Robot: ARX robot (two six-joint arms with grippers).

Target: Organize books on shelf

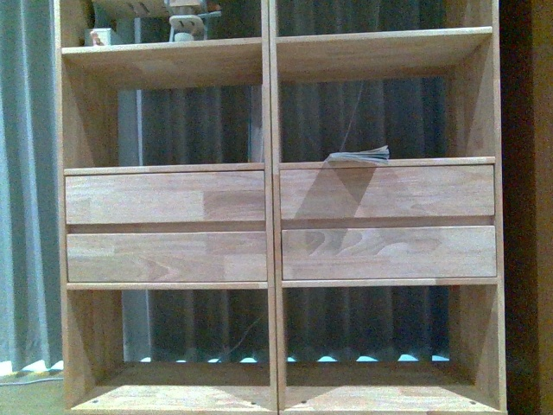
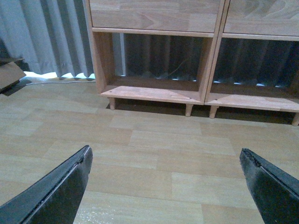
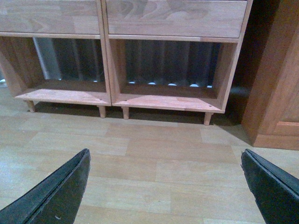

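The light wood shelf [image 1: 272,121] fills the front view, with four drawer fronts across its middle. A thin book [image 1: 357,156] lies flat on the ledge above the upper right drawer, showing only its page edge. No teal book is in view. Neither arm shows in the front view. My left gripper [image 2: 166,156] is open and empty above the wood floor, facing the shelf's lower left compartment [image 2: 159,63]. My right gripper [image 3: 166,158] is open and empty above the floor, facing the lower right compartment [image 3: 170,70].
Small objects [image 1: 186,22] sit on the top left shelf. Grey curtains [image 1: 26,173] hang behind and left of the shelf. A darker wood cabinet [image 3: 275,84] stands right of the shelf. A dark object [image 2: 9,74] lies on the floor at the left.
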